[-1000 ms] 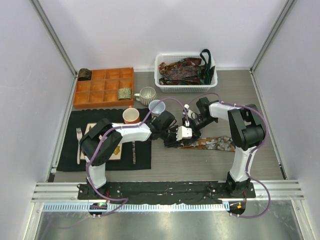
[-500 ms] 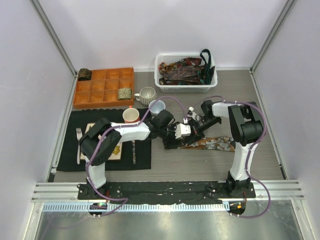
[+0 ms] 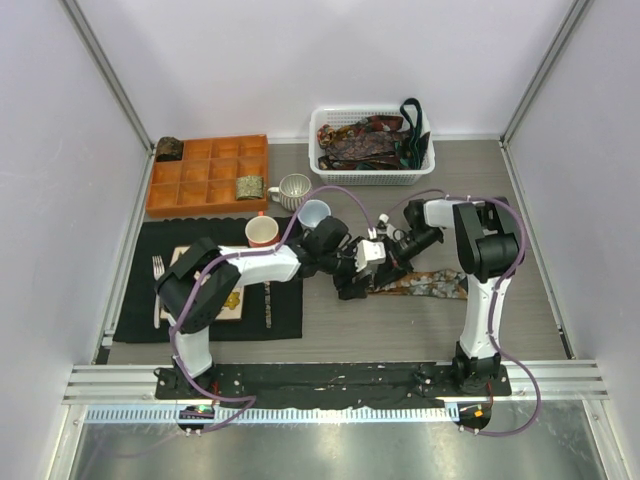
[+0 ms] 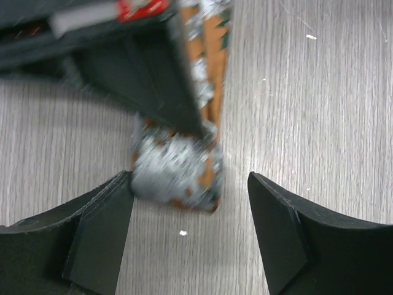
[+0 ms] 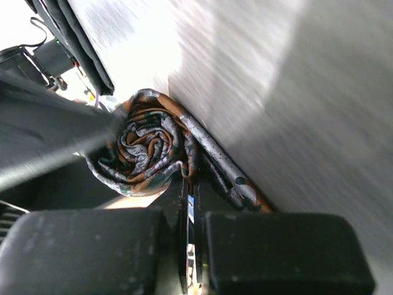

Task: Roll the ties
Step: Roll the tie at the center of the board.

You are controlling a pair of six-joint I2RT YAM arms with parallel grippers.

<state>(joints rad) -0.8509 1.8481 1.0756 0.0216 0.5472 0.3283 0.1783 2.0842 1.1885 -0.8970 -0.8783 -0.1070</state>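
Table centre, seen from above: one tie [image 3: 428, 287], rust and grey pattern, part-rolled. Its long axis runs 9 to 3 o'clock, with the coil [image 4: 175, 175] at the 9 o'clock end and the flat tail lying off toward 3 o'clock. Left gripper [image 4: 190, 184]: jaws wide, one finger on each side of the coil, holding nothing; the coil sits at its 12 o'clock, the 9 o'clock finger just beside it and the other apart. Right gripper [image 5: 191, 190]: fingers pressed together, tip set against the coil where the tail leaves it; the blurred wrist view does not show whether any fabric is pinched between them. Both arms are at the coil, and the left looks better placed to close round it.

Containers:
- white basket [image 3: 370, 178] at 1 o'clock, heaped with unrolled ties [image 3: 360, 140], a dark green tie [image 3: 412, 130] draped over its rim
- orange tray [image 3: 200, 170] at 11 o'clock, one rolled tie [image 3: 249, 187] in the compartment at its 4 o'clock corner and a second roll [image 3: 168, 149] at its 10 o'clock corner, in or beside the tray unclear
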